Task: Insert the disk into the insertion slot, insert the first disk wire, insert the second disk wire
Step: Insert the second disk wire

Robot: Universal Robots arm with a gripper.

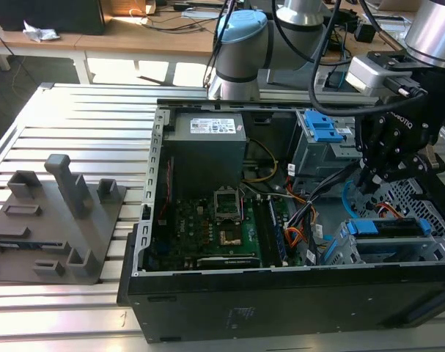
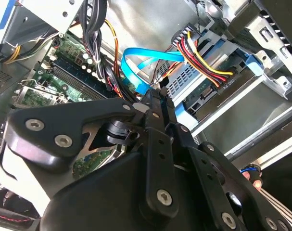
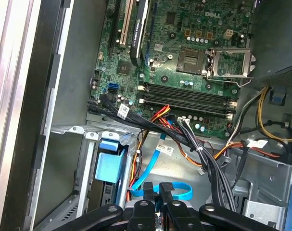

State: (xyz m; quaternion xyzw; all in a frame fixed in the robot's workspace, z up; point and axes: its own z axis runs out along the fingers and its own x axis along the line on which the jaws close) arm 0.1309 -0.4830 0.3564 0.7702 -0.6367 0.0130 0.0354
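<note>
The disk [image 1: 392, 229], grey in a bright blue carrier, lies inside the insertion slot [image 1: 341, 248], a silver perforated cage at the case's corner on the exterior view's right. In the second wrist view a red, yellow and black wire bundle [image 2: 203, 57] runs into the disk's end [image 2: 206, 91]. A flat blue wire [image 2: 131, 60] loops down to my gripper [image 2: 158, 94]. The black fingers are closing on that wire's end, a short way from the disk's connectors. In the first wrist view the blue wire [image 3: 177, 190] curls behind my gripper [image 3: 157, 188], beside the carrier's blue tab [image 3: 108, 166].
The open case holds a green motherboard [image 1: 222, 220], a grey power supply [image 1: 207, 147] and a larger grey bay with blue latches [image 1: 321, 136]. A thick black cable bundle [image 3: 203, 154] crosses near my fingers. A grey fixture plate [image 1: 53, 220] lies on the slatted table at the exterior view's left.
</note>
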